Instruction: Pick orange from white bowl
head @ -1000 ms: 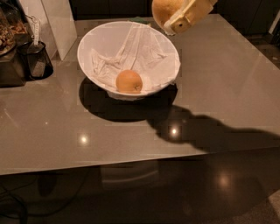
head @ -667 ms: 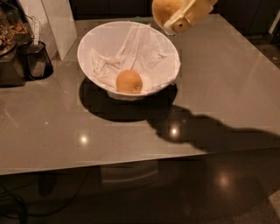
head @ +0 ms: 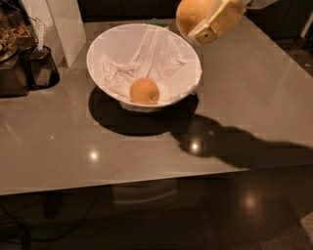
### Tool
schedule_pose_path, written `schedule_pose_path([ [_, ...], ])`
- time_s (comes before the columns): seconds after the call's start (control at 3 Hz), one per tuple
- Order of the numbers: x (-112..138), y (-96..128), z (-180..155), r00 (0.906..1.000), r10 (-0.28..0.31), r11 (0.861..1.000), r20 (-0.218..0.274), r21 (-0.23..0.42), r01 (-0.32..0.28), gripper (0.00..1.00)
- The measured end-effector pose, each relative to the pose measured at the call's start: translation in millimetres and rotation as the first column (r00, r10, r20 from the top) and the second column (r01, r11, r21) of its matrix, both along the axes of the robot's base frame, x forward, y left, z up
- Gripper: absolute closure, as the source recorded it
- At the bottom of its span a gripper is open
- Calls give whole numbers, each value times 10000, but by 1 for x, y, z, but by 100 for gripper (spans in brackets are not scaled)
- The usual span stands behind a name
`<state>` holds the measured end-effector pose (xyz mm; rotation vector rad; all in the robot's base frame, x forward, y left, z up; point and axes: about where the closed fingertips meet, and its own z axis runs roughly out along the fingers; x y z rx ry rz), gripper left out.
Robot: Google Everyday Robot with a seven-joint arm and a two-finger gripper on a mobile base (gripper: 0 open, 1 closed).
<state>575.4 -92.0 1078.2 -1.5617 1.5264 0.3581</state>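
Observation:
My gripper point(head: 201, 23) is at the top right, above the far right rim of the white bowl point(head: 111, 45). It is shut on the orange point(head: 188, 14), a round fruit with paler orange skin, and holds it in the air clear of the bowl. One cream finger point(head: 218, 20) lies across the fruit's right side; the other is hidden behind it. A second, deeper orange point(head: 144, 91) lies at the bottom of the bowl near its front wall. Creased white lining shows inside the bowl.
The bowl stands on a glossy grey table point(head: 244, 97) whose front edge runs across the lower part of the view. A dark cup point(head: 43, 67), a dark appliance point(head: 10, 53) and a white upright panel point(head: 66, 24) stand at the left rear.

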Motion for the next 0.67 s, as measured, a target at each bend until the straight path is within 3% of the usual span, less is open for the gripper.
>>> schedule_pose_path([
  [0.33,2,-7,-8,9991,-371,9993,-226,7,371,100],
  [0.67,2,-7,-8,9991,-371,9993,-226,7,371,100],
])
